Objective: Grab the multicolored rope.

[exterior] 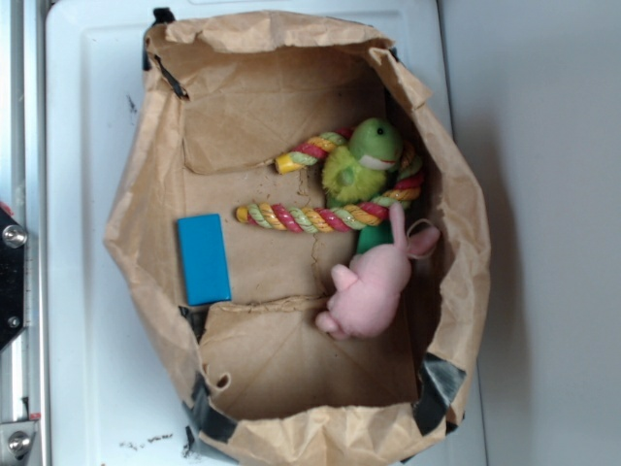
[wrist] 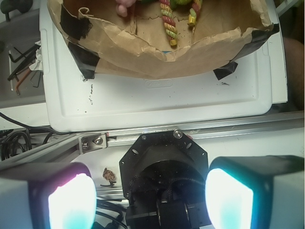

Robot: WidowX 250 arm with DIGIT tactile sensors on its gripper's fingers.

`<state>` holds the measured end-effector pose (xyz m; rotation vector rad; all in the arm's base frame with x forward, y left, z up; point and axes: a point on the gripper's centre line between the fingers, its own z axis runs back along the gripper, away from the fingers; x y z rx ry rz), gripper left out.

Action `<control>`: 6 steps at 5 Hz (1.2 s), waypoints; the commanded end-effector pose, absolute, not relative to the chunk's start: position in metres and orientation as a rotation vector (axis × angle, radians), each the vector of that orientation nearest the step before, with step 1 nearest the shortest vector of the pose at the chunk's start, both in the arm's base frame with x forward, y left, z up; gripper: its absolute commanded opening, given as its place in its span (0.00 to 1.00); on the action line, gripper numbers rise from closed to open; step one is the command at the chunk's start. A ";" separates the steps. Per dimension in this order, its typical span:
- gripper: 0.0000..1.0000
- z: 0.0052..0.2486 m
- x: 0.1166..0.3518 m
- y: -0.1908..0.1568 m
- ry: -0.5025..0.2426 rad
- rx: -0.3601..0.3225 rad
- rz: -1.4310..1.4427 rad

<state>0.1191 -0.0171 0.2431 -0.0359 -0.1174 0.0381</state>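
Probably the rope (exterior: pixel 310 217) is soft and light; the spread tool (wrist: pixel 151 200) should pinch its straight part left of the green toy (exterior: pixel 361 160).

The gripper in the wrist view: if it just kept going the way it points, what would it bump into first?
Probably the black motor housing between the open jaws, not the paper bag or multicolored rope; depth is unclear.

Brown paper bag (exterior: pixel 146 223) open on white tray (exterior: pixel 87 116) — inside: green plush toy (exterior: pixel 361 160), pink plush bunny (exterior: pixel 369 291) just below it, blue rectangular block (exterior: pixel 204 259) lying flat, well apart at the other side
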 end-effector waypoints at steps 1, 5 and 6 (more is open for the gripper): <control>1.00 0.243 0.119 -0.017 -0.117 -0.036 0.038; 1.00 0.211 0.211 -0.012 -0.180 -0.053 0.037; 1.00 0.200 0.235 0.005 -0.206 -0.079 0.025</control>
